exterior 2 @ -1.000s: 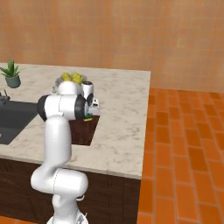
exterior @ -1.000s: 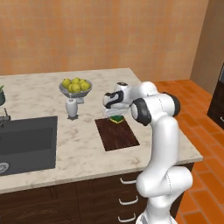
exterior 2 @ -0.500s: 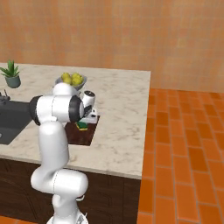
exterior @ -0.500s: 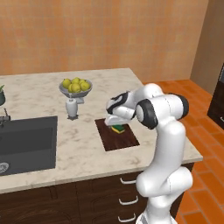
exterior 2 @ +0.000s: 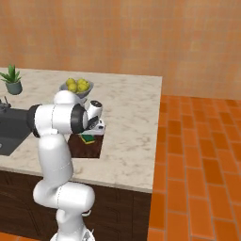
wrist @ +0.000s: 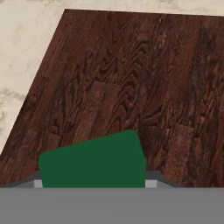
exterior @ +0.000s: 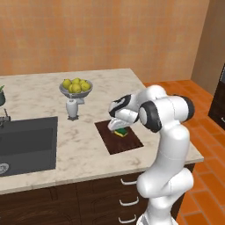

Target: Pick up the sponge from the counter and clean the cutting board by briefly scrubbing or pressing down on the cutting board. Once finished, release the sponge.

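Hand view: tool (wrist: 93, 183) grips one sponge (wrist: 92, 162) on one cutting board (wrist: 131, 83).

sponge (exterior 2: 87, 138) on cutting board (exterior 2: 92, 148), end effector (exterior 2: 94, 130) just above.

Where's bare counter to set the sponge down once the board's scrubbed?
Free: the counter strip between the sink and the cutting board, and the far stretch behind the lemon bowl. In the right base view, the marble right of the board is bare to the edge. Crowded: the board's far end, with the gripper on the sponge.
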